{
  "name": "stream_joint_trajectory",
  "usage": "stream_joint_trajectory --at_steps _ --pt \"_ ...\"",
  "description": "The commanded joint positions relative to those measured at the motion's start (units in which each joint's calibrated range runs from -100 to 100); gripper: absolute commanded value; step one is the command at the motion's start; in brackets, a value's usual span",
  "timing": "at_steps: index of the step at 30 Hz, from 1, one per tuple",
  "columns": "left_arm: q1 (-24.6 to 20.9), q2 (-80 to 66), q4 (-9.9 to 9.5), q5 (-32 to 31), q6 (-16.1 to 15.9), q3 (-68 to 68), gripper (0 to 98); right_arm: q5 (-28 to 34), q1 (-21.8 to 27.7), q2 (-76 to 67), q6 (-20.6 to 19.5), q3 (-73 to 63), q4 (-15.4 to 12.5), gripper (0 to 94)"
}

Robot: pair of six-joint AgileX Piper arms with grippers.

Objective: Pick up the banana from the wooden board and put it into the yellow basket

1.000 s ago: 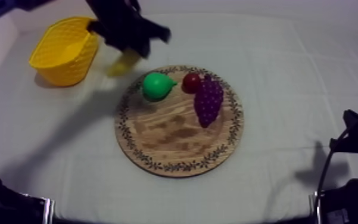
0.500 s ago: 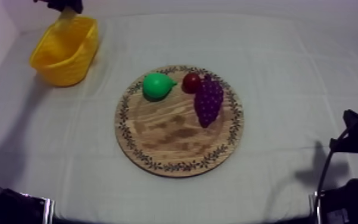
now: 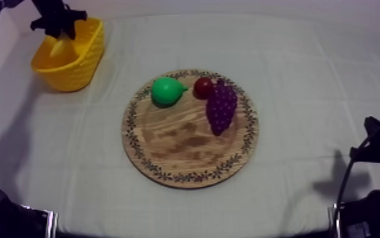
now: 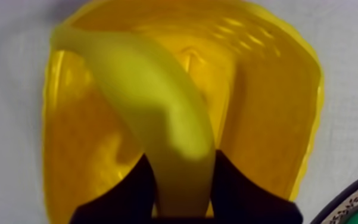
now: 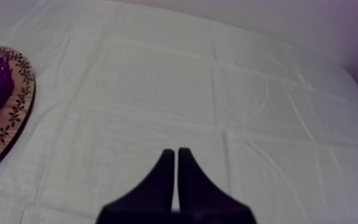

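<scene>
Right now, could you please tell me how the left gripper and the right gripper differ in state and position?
The left gripper is shut on the banana; the right gripper is shut on nothing, closed into a narrow wedge. The left gripper hangs over the yellow basket; the right gripper is over the cloth, apart from the wooden board. Both are black.

Creased grey-white cloth [image 3: 331, 95] meets a pale wall [image 5: 312, 30].

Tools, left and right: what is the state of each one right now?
Left tool: shut on the banana, over the yellow basket.
Right tool: shut, holding nothing.
</scene>
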Motion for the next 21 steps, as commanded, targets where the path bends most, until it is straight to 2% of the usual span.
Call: stream_joint_trajectory --at_steps 1,9,21 --pt "-0.1 0.6 0.2 -0.9 0.0 0.4 30.1 0.0 0.0 0.0 0.0 0.0 0.0 0.3" --pt "-0.7 3.6 1.28 -4.3 -0.4 2.5 31.6 0.0 0.0 0.0 0.0 0.0 0.0 0.3" --pt "-1.1 3.6 3.26 -9.7 -5.7 4.8 50.1 0.0 0.0 0.0 0.0 0.0 0.0 0.3"
